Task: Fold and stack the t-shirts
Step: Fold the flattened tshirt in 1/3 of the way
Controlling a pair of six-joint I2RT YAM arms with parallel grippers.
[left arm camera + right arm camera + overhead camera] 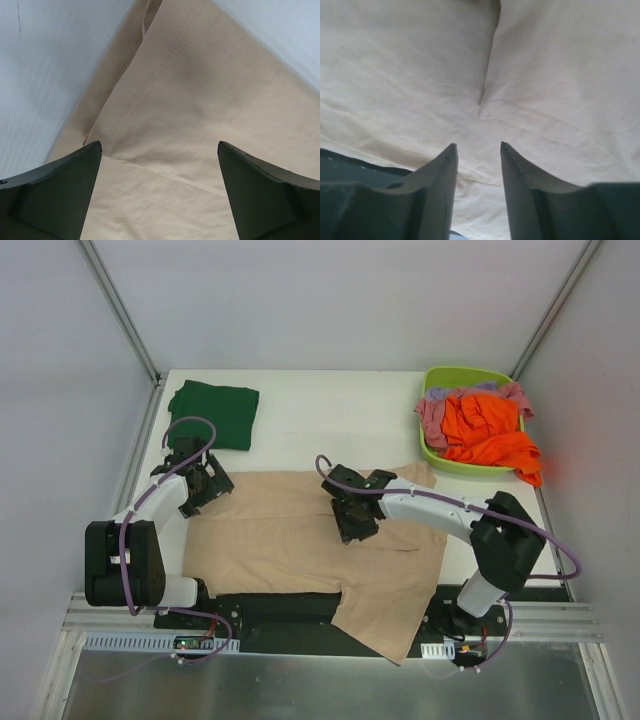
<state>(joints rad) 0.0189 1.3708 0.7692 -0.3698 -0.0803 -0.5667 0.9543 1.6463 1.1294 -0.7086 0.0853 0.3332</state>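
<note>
The plain beige-tan cotton t-shirt [290, 540] lies spread flat across the near middle of the table, with one part draping over the front edge. The left gripper [210, 483] is at the shirt's far-left corner, its dark fingers spread wide over a stitched hem [165, 60]. The right gripper [352, 525] hangs over the shirt's middle, jaws only narrowly apart above a seam [540, 120]; whether the tips touch the cloth is hard to say. A folded dark green t-shirt [215, 412] sits in the far-left corner of the white table [330, 410]. At far right, a lime-green plastic basket [450, 373] holds bright orange [485, 430] and pink [432, 420] shirts.
</note>
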